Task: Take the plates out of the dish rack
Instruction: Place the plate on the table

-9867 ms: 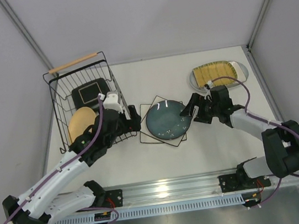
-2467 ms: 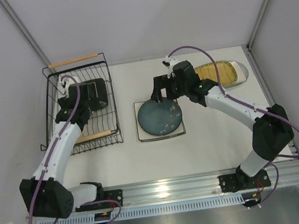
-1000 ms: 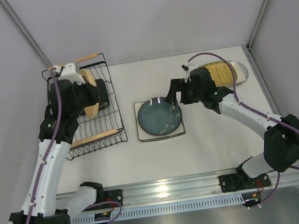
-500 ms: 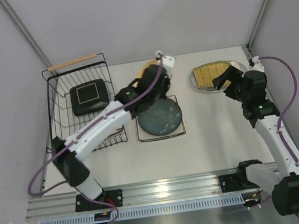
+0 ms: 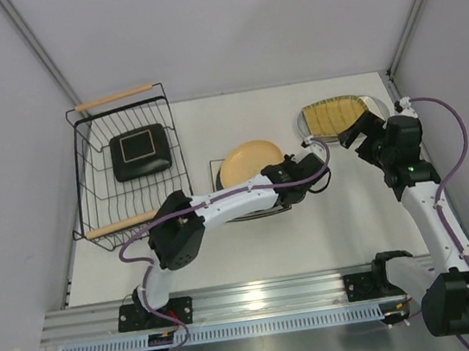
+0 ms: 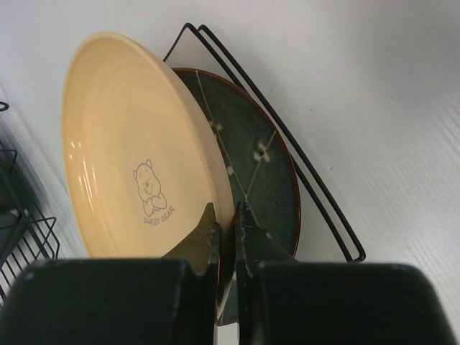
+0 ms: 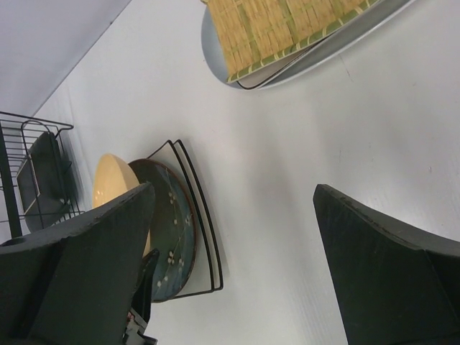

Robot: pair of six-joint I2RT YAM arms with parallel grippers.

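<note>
While the left gripper [image 6: 227,215] pinches the near rim of the tan plate [image 6: 136,158], jaws clamped on its edge, that plate stands tilted over the dark teal speckled plate [image 6: 269,165]. Teal plate lies flat on a square black wire stand, on the table [image 5: 254,251], just right of the dish rack [image 5: 86,174]. Rack holds one dark square plate [image 5: 139,152], lying flat. Right gripper [image 7: 233,190]: jaws wide apart, holding nothing, hovering near the mustard ribbed plate [image 7: 280,29], which sits on the grey round plate [image 5: 379,110].
</note>
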